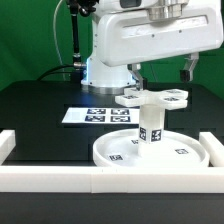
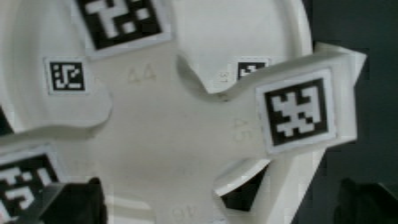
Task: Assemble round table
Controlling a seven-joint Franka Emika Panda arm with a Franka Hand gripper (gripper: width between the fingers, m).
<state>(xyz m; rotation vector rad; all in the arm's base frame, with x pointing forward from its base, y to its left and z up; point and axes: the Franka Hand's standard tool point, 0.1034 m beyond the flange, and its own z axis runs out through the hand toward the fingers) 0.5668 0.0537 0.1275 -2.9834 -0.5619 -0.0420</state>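
The round disc lies flat near the front of the table. The short leg stands upright on its middle. The cross-shaped base sits on top of the leg. My gripper hangs just above the base, jaws wide open and holding nothing. In the wrist view the base fills the picture with its tags. My gripper shows only as two dark fingertips, one on either side of a base arm. I cannot tell whether they touch it.
The marker board lies behind the disc toward the exterior view's left. White border rails run along the front, with side rails running back at the left and right. The robot's pedestal stands at the back.
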